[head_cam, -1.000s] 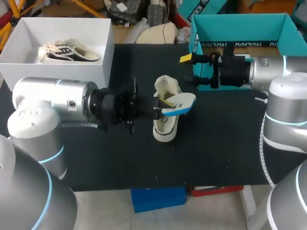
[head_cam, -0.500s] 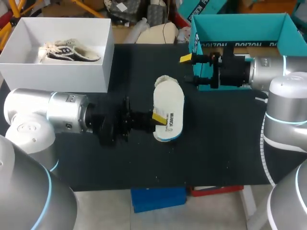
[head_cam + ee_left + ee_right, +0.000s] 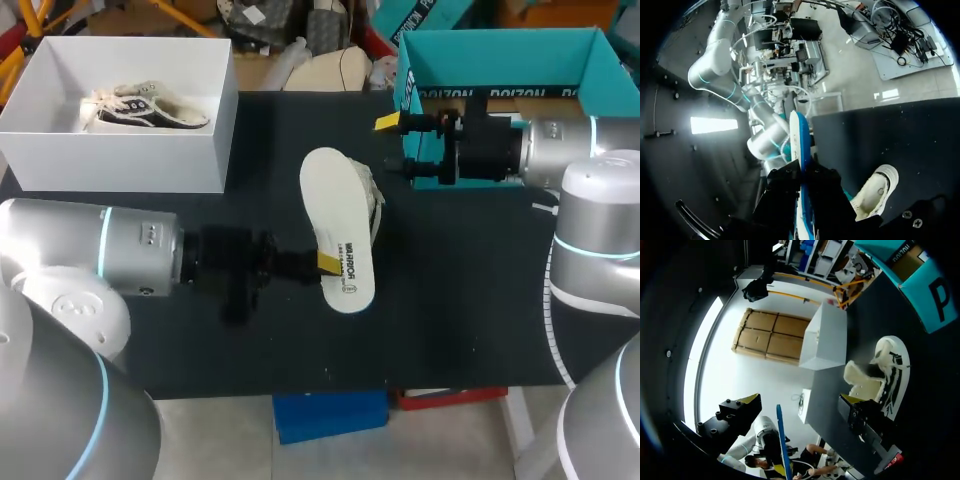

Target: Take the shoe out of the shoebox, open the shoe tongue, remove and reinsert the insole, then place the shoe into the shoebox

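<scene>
Your left gripper (image 3: 329,263), just left of the frame's centre, is clamped on the white insole (image 3: 335,215) and holds it over the black table (image 3: 470,300). The cream shoe (image 3: 375,203) lies beneath the insole at centre, with only its side showing. Your right gripper (image 3: 400,146), upper right of centre, is spread wide and empty beside the teal shoebox (image 3: 500,45). A white box (image 3: 130,160) with another shoe (image 3: 150,108) sits at upper left.

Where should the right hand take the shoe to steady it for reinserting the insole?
Probably the collar rim on its right side, coming from the right: that side of the shoe faces the open right hand, while the left hand holds the insole over the rest.
</scene>
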### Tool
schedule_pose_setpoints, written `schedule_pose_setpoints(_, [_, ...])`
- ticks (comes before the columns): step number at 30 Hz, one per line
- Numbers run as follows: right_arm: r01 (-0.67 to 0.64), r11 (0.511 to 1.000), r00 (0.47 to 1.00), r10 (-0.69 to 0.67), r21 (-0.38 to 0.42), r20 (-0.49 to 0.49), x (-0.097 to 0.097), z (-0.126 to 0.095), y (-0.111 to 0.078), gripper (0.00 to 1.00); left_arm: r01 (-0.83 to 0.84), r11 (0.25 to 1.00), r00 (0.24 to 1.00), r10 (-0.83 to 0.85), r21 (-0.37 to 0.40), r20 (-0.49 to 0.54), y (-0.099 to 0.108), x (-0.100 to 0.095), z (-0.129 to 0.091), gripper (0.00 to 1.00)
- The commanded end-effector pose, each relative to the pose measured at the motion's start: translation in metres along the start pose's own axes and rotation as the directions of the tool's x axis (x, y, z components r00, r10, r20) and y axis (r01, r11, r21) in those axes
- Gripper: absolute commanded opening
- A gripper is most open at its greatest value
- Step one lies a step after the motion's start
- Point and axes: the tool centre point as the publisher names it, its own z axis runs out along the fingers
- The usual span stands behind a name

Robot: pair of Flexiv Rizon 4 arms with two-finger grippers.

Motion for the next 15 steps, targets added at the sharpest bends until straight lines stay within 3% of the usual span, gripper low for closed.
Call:
schedule_pose_setpoints(1, [-0.001,1.000,1.000,0.001,-0.005,0.001,0.000,0.002,-0.001,1.00,0.003,0.998,1.000,-0.005,-0.061,-0.020,-0.009,-0.006,-0.001,0.00])
schedule_pose_setpoints(9, [-0.001,1.000,1.000,0.001,-0.005,0.001,0.000,0.002,-0.001,1.00,0.003,0.998,1.000,-0.005,-0.061,-0.020,-0.009,-0.006,-0.001,0.00])
schedule_pose_setpoints(15, [-0.001,1.000,1.000,0.001,-0.005,0.001,0.000,0.002,-0.001,1.00,0.017,0.995,0.991,-0.004,-0.096,0.137,-0.008,0.014,0.005,0.00])
